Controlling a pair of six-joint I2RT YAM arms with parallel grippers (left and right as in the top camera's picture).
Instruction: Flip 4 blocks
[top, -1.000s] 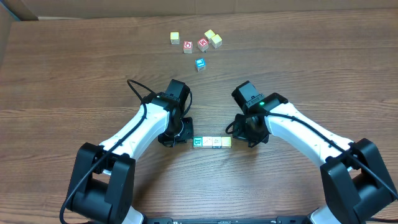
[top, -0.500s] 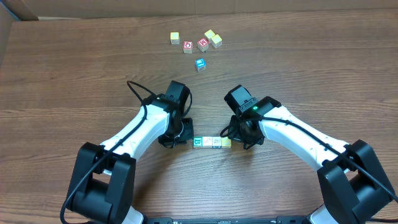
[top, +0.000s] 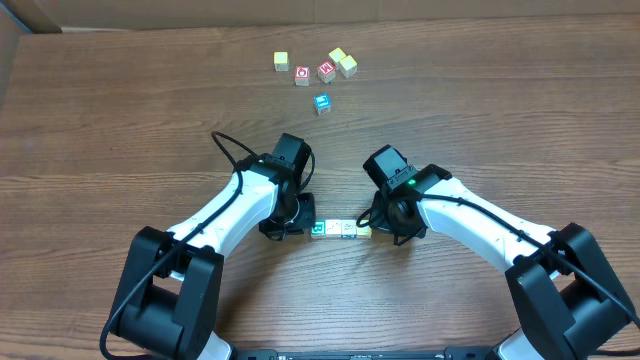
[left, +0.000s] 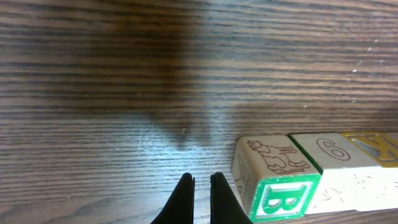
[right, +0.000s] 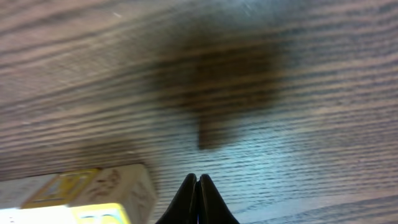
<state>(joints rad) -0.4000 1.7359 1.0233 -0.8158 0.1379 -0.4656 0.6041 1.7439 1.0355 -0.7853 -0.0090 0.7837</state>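
Several small blocks lie in a tight row between my two arms: a green-faced B block (top: 318, 230) at the left end, a white one (top: 334, 229), a cream one (top: 348, 229) and a pale yellow one (top: 363, 230). My left gripper (top: 300, 222) sits just left of the row. In the left wrist view its tips (left: 201, 182) are shut on nothing, close beside the B block (left: 280, 183). At the row's right end my right gripper (top: 385, 222) is also shut and empty. Its tips (right: 197, 182) stand just right of the end block (right: 118, 190).
A loose cluster of other cubes lies at the back: two red-faced ones (top: 302, 75) (top: 326, 71), pale yellow ones (top: 281, 61) (top: 347, 66) and a blue-faced cube (top: 322, 102). A black cable (top: 225, 145) loops off the left arm. The table is brown wood grain.
My right arm has moved down slightly at the right end of the row. The left arm has shifted slightly right. The blocks have not moved.
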